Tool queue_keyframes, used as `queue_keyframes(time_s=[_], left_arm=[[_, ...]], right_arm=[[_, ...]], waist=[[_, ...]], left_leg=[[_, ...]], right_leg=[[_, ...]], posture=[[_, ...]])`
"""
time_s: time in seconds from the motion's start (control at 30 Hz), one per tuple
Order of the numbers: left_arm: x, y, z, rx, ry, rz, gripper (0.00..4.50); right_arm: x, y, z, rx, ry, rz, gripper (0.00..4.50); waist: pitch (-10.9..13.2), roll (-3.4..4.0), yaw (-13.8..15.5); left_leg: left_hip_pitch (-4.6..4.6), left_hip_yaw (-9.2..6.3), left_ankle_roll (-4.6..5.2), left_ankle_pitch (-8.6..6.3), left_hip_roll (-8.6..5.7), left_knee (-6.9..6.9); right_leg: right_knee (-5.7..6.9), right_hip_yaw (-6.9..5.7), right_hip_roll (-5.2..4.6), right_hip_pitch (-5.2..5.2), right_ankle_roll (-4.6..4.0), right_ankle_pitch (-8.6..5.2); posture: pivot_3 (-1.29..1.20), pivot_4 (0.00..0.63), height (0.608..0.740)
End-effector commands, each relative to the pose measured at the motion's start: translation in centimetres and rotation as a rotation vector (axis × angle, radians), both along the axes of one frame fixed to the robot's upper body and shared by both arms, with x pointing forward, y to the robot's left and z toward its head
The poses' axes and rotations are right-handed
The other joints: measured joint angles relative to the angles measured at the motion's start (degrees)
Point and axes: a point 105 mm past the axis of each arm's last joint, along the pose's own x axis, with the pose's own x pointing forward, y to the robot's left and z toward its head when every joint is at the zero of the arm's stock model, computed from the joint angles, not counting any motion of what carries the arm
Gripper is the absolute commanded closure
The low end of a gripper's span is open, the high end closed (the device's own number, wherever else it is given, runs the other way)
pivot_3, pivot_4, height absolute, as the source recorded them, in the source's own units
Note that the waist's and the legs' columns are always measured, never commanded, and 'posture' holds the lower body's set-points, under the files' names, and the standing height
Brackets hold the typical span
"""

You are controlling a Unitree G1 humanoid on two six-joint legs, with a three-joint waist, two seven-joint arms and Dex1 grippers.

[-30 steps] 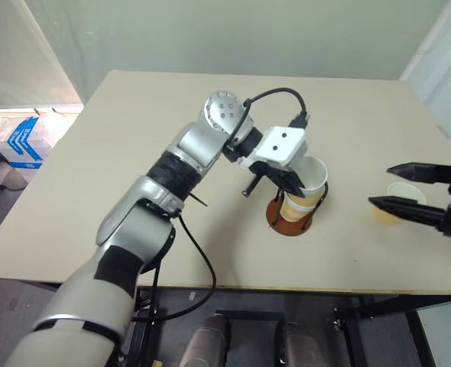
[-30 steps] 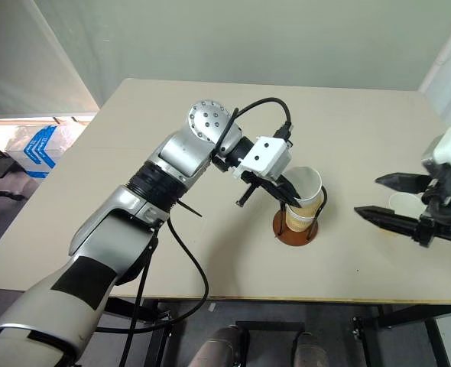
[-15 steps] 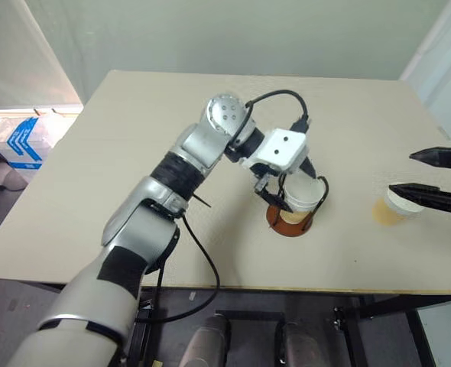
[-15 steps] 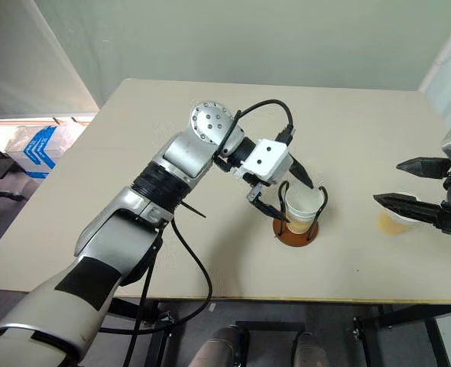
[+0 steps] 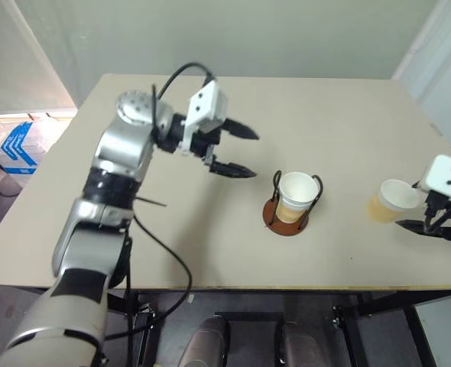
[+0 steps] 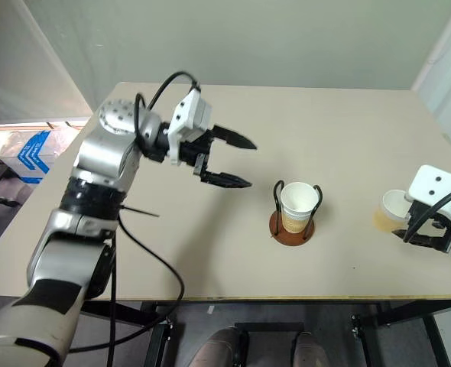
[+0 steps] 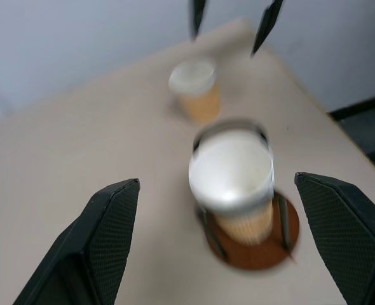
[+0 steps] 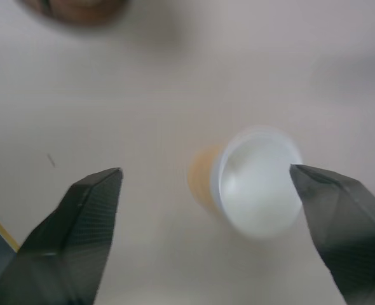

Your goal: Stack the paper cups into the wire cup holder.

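The wire cup holder [image 5: 272, 222], a reddish-brown disc with black wire loops, stands mid-table with nested paper cups [image 5: 298, 194] upright inside it. Another paper cup [image 5: 390, 200] stands alone on the table to the holder's right. My left gripper [image 5: 254, 155] hovers open and empty to the left of the holder, pointing at it; the left wrist view shows the cups in the holder [image 7: 232, 181] ahead of its fingers [image 7: 105, 244]. My right gripper [image 5: 439, 227] is open just right of the lone cup [image 8: 259, 190], which the right wrist view shows ahead between its wide-spread fingers [image 8: 79, 235].
The beige table [image 5: 172, 222] has its front edge close below the holder and its right edge near my right gripper. A black cable [image 5: 164, 252] hangs from my left arm. Blue-marked packaging [image 5: 15, 145] lies on the floor at far left.
My left gripper let go of the cup, which dropped down into the holder, then opened and drew back to the left. My right gripper sank beside the lone cup and spread wider.
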Motion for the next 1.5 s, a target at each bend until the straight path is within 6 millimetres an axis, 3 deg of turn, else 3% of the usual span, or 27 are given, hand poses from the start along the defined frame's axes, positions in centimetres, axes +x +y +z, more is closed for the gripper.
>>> queue_keyframes(time_s=[0.03,0.77,0.87,1.17,1.23,1.37,1.5], left_arm=[[-1.0,0.3,1.6,-0.045,-0.061,0.035,0.21],[-1.3,1.6,0.5,-0.032,-0.055,0.166,0.21],[-1.2,1.7,0.4,-0.031,-0.055,0.17,0.21],[-0.9,2.1,0.8,-0.082,-0.021,0.177,0.21],[-1.8,2.2,1.7,-0.136,0.037,0.12,0.21],[-3.1,3.3,2.8,-0.206,0.131,0.056,0.21],[-4.1,4.3,4.2,-0.276,0.163,0.033,0.21]], right_arm=[[0.9,-0.2,0.1,-0.076,-0.023,0.046,0.06],[4.7,-1.2,-4.2,-0.124,0.048,0.065,0.06],[4.8,-1.2,-4.3,-0.118,0.049,0.065,0.65],[4.9,-1.1,-3.5,-0.095,0.045,0.071,3.85],[4.6,-0.7,-2.9,-0.066,0.044,0.086,4.47],[3.3,1.3,-0.3,0.017,0.037,0.156,4.47],[1.9,5.5,5.1,0.085,-0.047,0.306,4.47]], waist=[[0.0,0.0,0.0],[0.0,-0.01,-0.4],[0.0,-0.01,-0.4],[0.0,-0.01,-0.4],[0.0,-0.01,-0.4],[0.1,0.02,-0.5],[0.1,0.02,-0.6]], left_leg=[[-0.02,0.01,0.01,0.01,0.0,0.06],[0.27,-0.07,0.5,-0.04,0.04,0.16],[0.26,-0.09,0.48,-0.04,0.03,0.11],[0.26,-0.12,0.17,0.08,0.04,-0.08],[0.26,-0.15,0.17,0.08,0.04,-0.12],[0.15,-0.14,-0.11,0.21,0.03,-0.24],[0.15,-0.16,-0.38,0.28,0.04,-0.37]], right_leg=[[-0.01,0.01,-0.02,0.0,0.0,0.0],[-0.06,-0.03,-0.02,0.32,-0.48,0.38],[-0.09,-0.04,-0.03,0.31,-0.51,0.37],[-0.14,-0.08,-0.03,0.28,-0.63,0.31],[-0.14,-0.1,-0.03,0.27,-0.64,0.3],[-0.1,-0.1,-0.03,0.11,-0.61,0.31],[-0.09,-0.12,-0.01,0.05,-1.01,-0.03]], posture=[[0.0,0.15,0.74],[0.0,0.15,0.74],[0.0,0.15,0.74],[0.0,0.15,0.74],[0.0,0.15,0.74],[0.0,0.15,0.74],[0.0,0.15,0.74]])
